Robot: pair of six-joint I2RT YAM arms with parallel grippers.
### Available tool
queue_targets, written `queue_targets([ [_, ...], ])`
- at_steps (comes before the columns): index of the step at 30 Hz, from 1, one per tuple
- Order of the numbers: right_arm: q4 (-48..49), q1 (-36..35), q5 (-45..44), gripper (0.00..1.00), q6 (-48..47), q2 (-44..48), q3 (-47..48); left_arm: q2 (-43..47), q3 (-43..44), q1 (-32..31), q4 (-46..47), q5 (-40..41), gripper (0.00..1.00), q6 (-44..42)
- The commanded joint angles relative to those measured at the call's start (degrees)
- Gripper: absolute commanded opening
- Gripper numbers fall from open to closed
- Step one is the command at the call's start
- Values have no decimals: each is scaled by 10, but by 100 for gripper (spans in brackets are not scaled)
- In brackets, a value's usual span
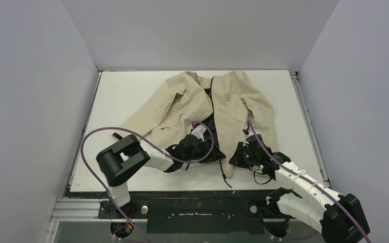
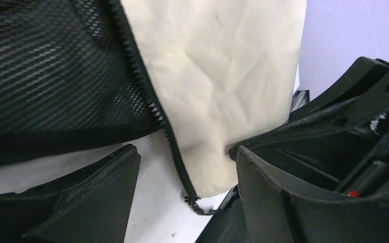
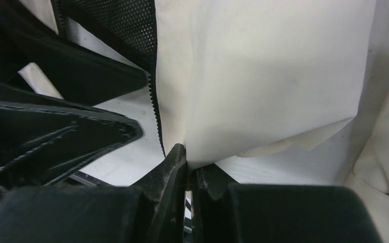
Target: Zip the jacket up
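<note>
Jacket point(image 1: 223, 109): unzipped, flat on table point(image 1: 121, 91), hem toward 6 o'clock. Left gripper point(image 2: 185, 157): wide apart, empty, straddling zipper teeth point(image 2: 147, 96) at 7 o'clock. Right gripper point(image 3: 187, 162): pinched tight on hem corner at 5 o'clock. Risk: shallow pinch slipping, zipper halves misaligning.

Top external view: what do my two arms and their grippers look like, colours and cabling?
The left arm and right arm have white links with bulky black joints. A loose purple cable runs along each. The left gripper and right gripper are matte black with wedge-shaped fingers.
</note>
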State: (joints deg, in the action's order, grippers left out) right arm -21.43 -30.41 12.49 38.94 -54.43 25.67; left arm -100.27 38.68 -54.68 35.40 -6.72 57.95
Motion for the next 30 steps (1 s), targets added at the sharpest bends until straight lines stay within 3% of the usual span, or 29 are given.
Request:
queue_targets([
  [1,30,3,33,2,21,25,1,-48,33,-11,140,-52,66,42],
  [8,10,4,41,0,19,40,10,-73,33,-13,157,-46,66,57],
  [13,-6,4,35,2,18,41,12,-97,33,-12,203,-61,40,85],
  [16,-30,4,18,17,19,52,18,-99,33,-12,215,-63,20,92],
  [20,-78,4,10,54,20,74,37,-93,32,-11,213,-61,1,91],
  [23,-120,4,26,67,15,87,54,-86,33,-11,201,-58,0,87],
  [30,-142,-3,120,77,15,73,42,-81,42,-10,191,-57,0,87],
])
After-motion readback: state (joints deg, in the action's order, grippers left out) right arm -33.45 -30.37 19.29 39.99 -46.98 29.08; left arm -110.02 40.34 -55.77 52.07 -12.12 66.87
